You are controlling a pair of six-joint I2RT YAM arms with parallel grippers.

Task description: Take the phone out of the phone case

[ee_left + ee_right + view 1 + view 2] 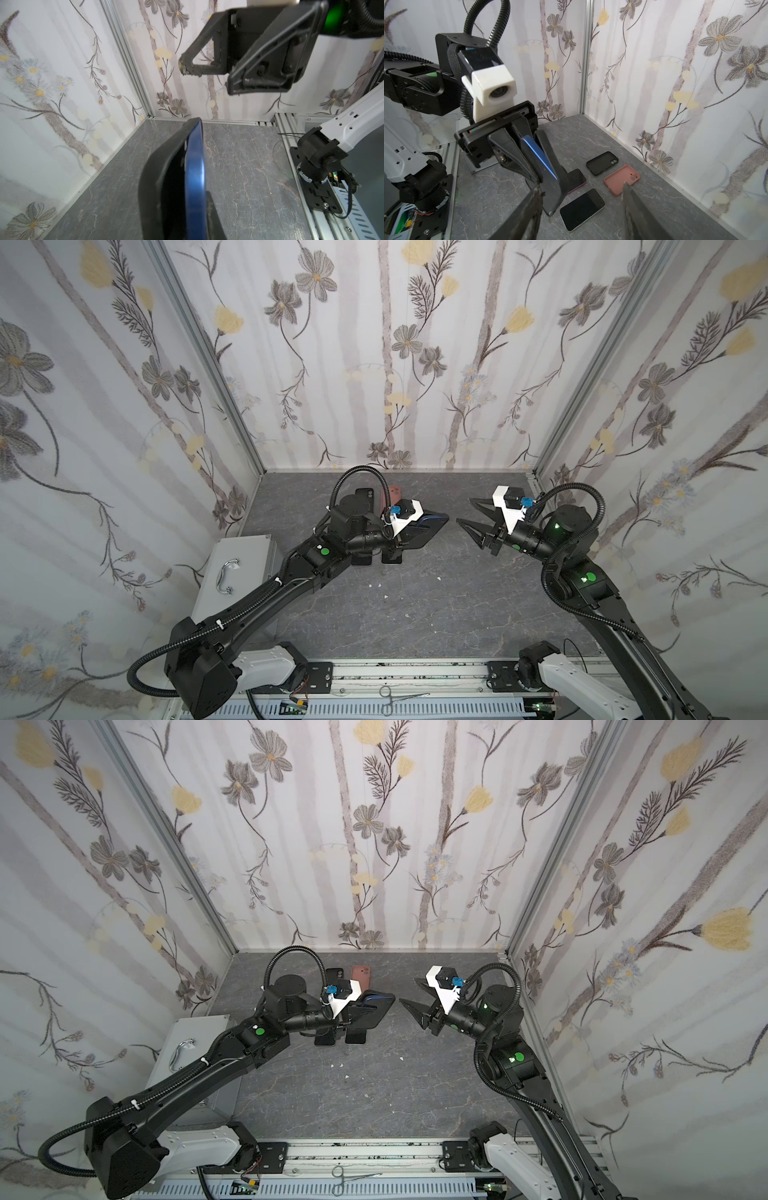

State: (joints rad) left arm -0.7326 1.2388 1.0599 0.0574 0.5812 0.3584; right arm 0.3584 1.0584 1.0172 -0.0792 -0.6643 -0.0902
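Note:
My left gripper [415,531] is shut on a phone with a blue edge [195,166] that sits in a black phone case [164,166], and it holds both above the table. In the left wrist view the case's rim stands a little off the phone's edge at the far end. Both top views show the cased phone [430,522] [374,1006] raised near the middle. My right gripper [464,511] [409,990] hangs open just to its right, apart from it and with nothing between its fingers [533,207].
On the table behind and below the left gripper lie an empty black case [602,163], a pink case [622,179] and two bare phones [582,208] [577,178]. A grey metal box [232,568] with a handle stands at the left. Forceps [399,697] lie on the front rail.

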